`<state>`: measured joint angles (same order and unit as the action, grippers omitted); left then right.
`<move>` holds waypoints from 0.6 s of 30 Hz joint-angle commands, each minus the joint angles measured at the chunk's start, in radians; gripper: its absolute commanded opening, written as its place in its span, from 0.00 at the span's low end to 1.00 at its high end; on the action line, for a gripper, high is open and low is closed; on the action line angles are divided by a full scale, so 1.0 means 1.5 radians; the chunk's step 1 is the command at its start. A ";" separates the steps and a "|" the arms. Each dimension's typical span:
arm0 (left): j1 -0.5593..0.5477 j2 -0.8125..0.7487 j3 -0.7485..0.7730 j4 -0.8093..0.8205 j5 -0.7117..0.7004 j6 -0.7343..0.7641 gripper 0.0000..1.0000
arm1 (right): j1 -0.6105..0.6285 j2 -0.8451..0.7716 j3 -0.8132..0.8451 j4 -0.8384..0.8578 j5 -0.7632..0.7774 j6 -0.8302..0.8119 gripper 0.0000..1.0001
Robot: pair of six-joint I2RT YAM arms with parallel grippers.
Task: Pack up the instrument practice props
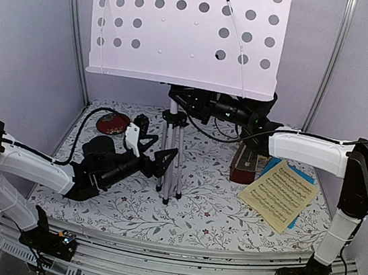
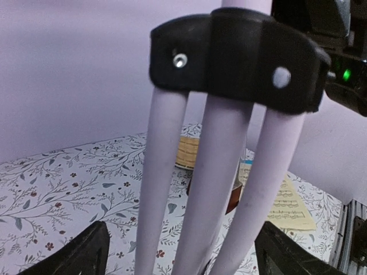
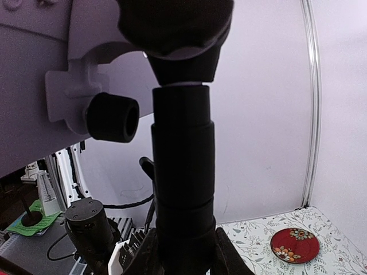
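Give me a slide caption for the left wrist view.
Open left gripper facing the music stand's legs, sheet music on the floral table beyond.

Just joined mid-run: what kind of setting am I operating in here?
Likely a small staged robot test booth, not a real music room: plain lilac wall panels with silver corner posts enclose a floral-cloth table, and the tall silver tripod music stand with white perforated desk stands inside as a prop.

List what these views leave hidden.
- Top view: the right arm covers the metronome top.
- Left wrist view: the stand legs block most of the metronome.
- Top view: the frame edge crops the music stand desk.
- Top view: the cream sheet covers most of the blue sheet.
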<state>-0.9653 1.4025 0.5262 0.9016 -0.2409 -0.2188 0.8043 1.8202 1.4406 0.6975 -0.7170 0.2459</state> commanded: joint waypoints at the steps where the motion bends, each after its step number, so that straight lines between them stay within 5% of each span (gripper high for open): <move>1: -0.006 0.048 0.059 0.022 0.015 0.027 0.91 | 0.003 -0.028 -0.012 0.025 -0.005 0.010 0.01; 10: -0.010 0.159 0.141 0.016 -0.075 0.032 0.89 | 0.008 -0.041 -0.029 0.044 0.019 0.023 0.01; 18: -0.022 0.180 0.140 0.033 -0.126 0.028 0.51 | 0.010 -0.052 -0.054 0.073 0.045 0.031 0.01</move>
<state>-0.9936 1.6630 0.7269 0.9337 -0.3553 -0.1879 0.8070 1.7924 1.3819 0.7494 -0.6773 0.2707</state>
